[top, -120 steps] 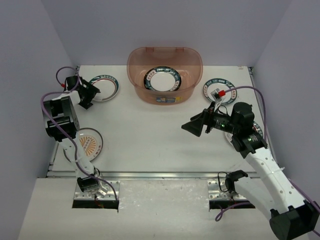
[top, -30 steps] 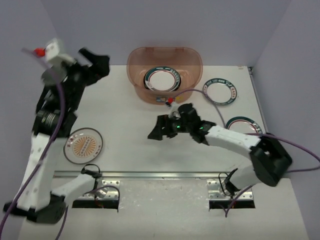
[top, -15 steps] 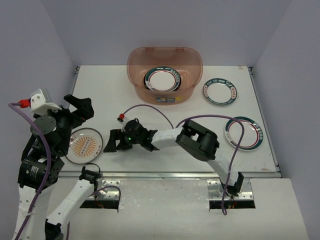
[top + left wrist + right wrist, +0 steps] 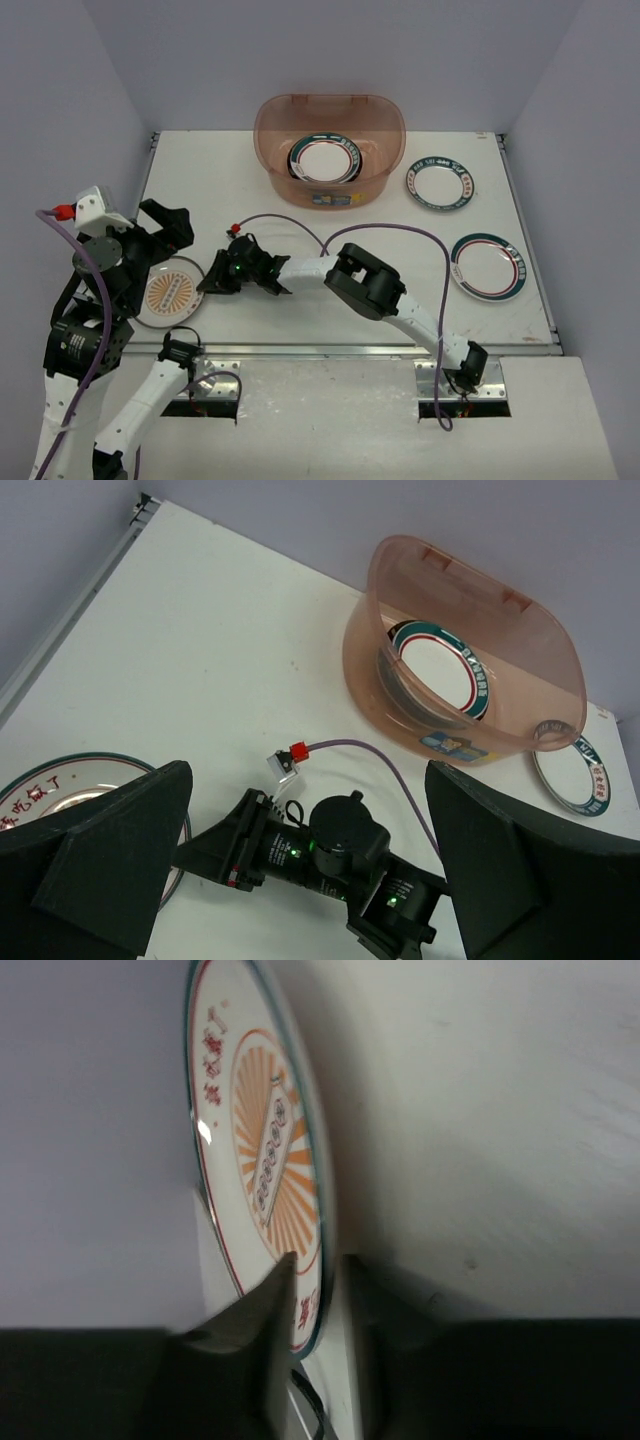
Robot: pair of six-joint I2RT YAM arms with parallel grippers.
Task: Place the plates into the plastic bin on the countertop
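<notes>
- Lavender walls close off the white counter (image 4: pixel 250 215) at 9, 12 and 3 o'clock; a metal edge strip (image 4: pixel 330 350) runs along 6 o'clock.
- Most bare room lies mid-counter, between the bin and the front strip, crossed only by the right arm and its purple cable (image 4: pixel 300 217).
- The plastic bin (image 4: pixel 275 150), translucent reddish-brown with rounded walls and a rim, sits at 12 o'clock. A teal-rimmed white plate (image 4: pixel 325 160) rests inside it, with more plates apparently stacked beneath.
- Two further teal-rimmed plates lie flat on the counter, one at 2 o'clock (image 4: pixel 441 183) and one at 4 o'clock (image 4: pixel 488 266), well apart from each other.
- The orange sunburst plate (image 4: pixel 165 293), glossy with red lettering, lies at 8 o'clock near the front strip.
- The right arm stretches low across the counter toward 9 o'clock. The right gripper (image 4: pixel 212 282) straddles this plate's 3 o'clock rim, its fingers narrowly parted; I cannot tell whether they pinch it.
- The left arm is raised and bent above 9 o'clock, with the left gripper (image 4: pixel 165 222) spread wide, released and holding nothing.
</notes>
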